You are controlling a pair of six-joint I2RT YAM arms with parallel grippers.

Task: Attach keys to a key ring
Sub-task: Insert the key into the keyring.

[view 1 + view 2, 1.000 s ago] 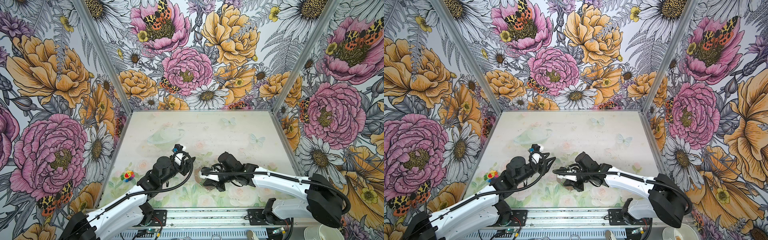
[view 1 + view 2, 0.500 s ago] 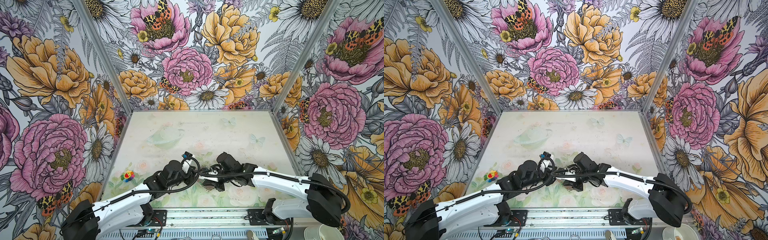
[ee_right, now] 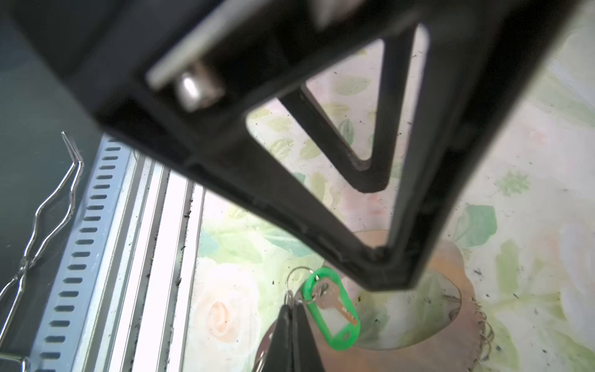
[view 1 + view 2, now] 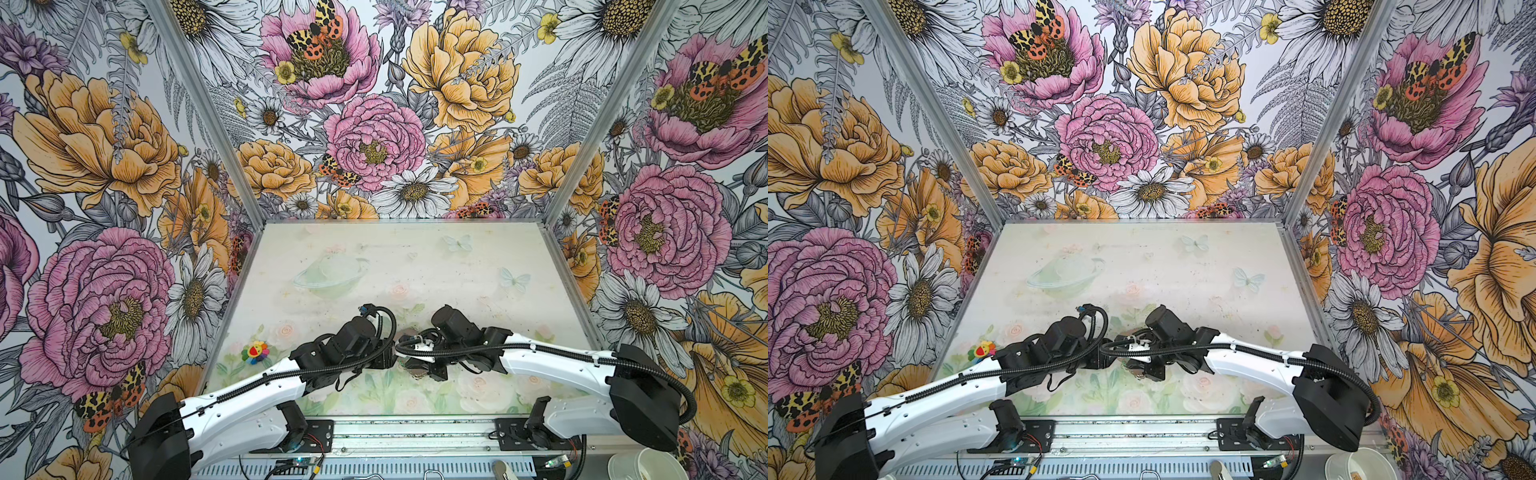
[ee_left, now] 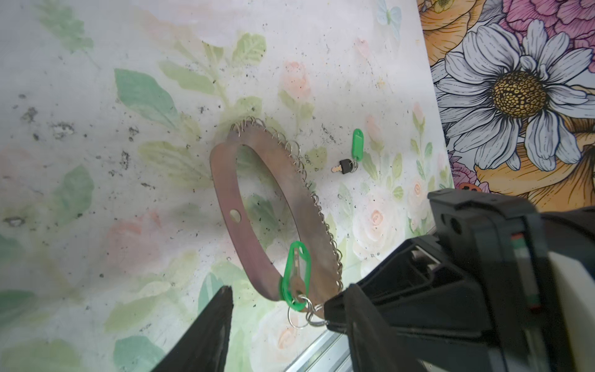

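ATTACHING KEYS: The right gripper, jaws pressed together, is pinching one of the wire rings at an end of the key ring. It appears to be holding the brown horseshoe plate tilted up off the surface. The green-tagged hanging key is dangling just beside those fingertips and looks already threaded on.

The left gripper, at nine o'clock of its partner in both top views, is moving in with jaws apart and nothing between them. It is pointing toward three o'clock at the dangling tag.

The loose key is lying on the surface beyond the plate's ringed edge, well apart from it and farther toward three o'clock. Its green tag is running lengthwise away from the left gripper, the dark key angling off from its near end. In the top views the arms are hiding it. With the right arm occupied, the free left gripper is probably facing a reach past the plate.
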